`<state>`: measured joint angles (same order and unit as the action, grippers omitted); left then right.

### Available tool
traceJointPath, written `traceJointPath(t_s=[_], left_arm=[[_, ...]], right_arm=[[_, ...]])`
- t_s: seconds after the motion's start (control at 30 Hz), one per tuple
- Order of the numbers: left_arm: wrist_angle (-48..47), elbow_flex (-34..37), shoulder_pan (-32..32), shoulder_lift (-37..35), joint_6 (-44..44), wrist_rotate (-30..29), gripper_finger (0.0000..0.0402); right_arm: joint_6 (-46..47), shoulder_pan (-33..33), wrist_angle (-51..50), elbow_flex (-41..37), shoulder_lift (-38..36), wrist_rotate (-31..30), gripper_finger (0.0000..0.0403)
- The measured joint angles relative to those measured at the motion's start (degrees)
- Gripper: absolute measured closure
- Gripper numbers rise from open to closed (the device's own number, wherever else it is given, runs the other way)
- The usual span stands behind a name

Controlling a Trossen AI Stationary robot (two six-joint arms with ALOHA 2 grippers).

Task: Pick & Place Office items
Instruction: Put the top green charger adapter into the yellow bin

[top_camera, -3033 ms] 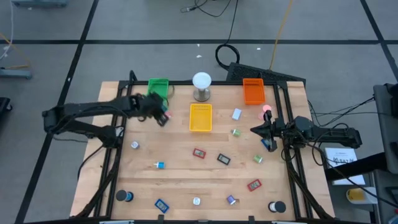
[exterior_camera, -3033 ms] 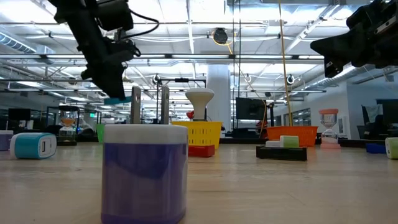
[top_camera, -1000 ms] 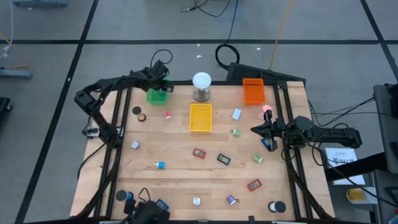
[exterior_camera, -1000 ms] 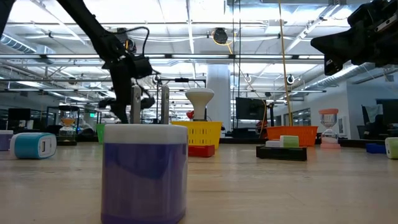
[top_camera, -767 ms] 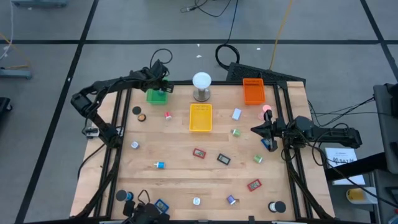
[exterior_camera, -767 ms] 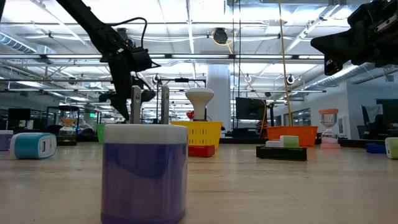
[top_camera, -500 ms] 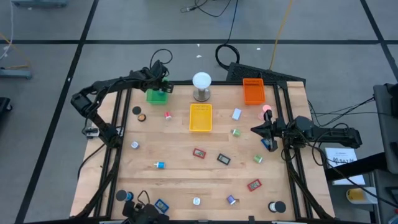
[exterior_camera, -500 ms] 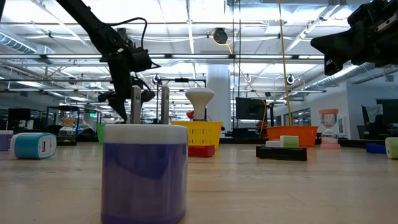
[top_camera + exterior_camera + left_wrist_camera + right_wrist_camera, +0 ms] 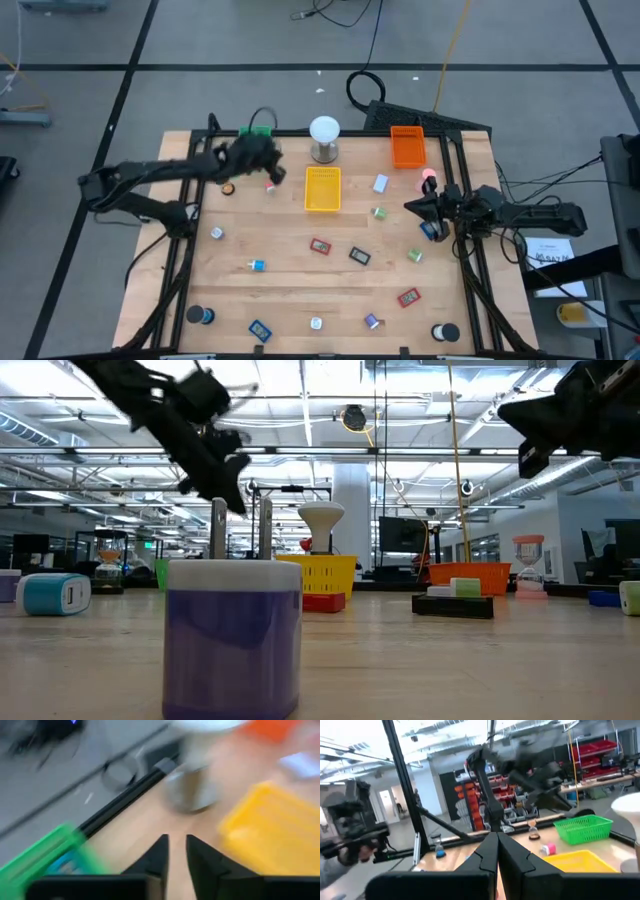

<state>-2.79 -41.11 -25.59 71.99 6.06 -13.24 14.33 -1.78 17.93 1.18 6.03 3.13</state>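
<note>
The left end effector hangs above the far-left part of the counter, fingers nearly together with a slim gap and nothing between them. Just beside it lies the small pink item, too small to judge its axis. The right end effector, closed and empty, waits well apart at the right edge.

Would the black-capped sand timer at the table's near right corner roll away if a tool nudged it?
Probably not at first: the black-capped sand timer shows as a solid disc from above, so it seems to stand upright. Likely light, it would slide on the smooth wooden table. Tipped onto its side, it could roll.
</note>
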Motion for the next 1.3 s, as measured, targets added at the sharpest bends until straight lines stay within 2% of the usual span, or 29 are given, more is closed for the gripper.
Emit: traceJointPath(t_s=[0.1, 0.2, 0.3, 0.43, 0.57, 0.67, 0.87, 1.1, 1.3], left_arm=[[12.85, 7.35, 6.17, -4.03, -1.06, 1.0, 0.0378], [24.84, 13.91, 11.28, -6.41, -2.37, 5.63, 0.0397], [34.66, 19.46, 15.16, -7.24, -2.87, 8.96, 0.039], [42.11, 24.51, 18.66, -7.22, -2.97, 9.68, 0.0373], [43.34, 26.64, 20.17, -7.19, -2.65, 9.56, 0.0365], [43.23, 27.02, 20.8, -7.19, -2.39, 9.56, 0.0366], [43.34, 27.02, 21.63, -7.19, -3.01, 9.55, 0.0365], [43.3, 27.03, 22.0, -7.19, -2.95, 9.64, 0.0364], [43.3, 27.02, 22.0, -7.19, -2.9, 9.65, 0.0364]], right_arm=[[0.04, 0.02, -1.99, 1.9, 4.17, -2.75, 0.0399], [0.04, 0.02, -6.21, 4.72, 10.17, -7.76, 0.0399], [0.01, 0.0, -6.01, 9.15, 17.6, -9.4, 0.0399], [1.28, 0.57, -7.67, 14.27, 28.35, -9.17, 0.0399], [4.67, 1.51, -14.08, 21.61, 38.13, -9.44, 0.0395], [8.32, 2.21, -22.81, 27.4, 45.06, -11.97, 0.0379], [14.31, 2.38, -38.91, 37.96, 55.66, -13.81, 0.0312], [17.37, 2.28, -51.4, 47.16, 64.97, -13.6, 0.0226], [16.35, 0.55, -58.75, 52.99, 71.4, -13.39, 0.0185]])
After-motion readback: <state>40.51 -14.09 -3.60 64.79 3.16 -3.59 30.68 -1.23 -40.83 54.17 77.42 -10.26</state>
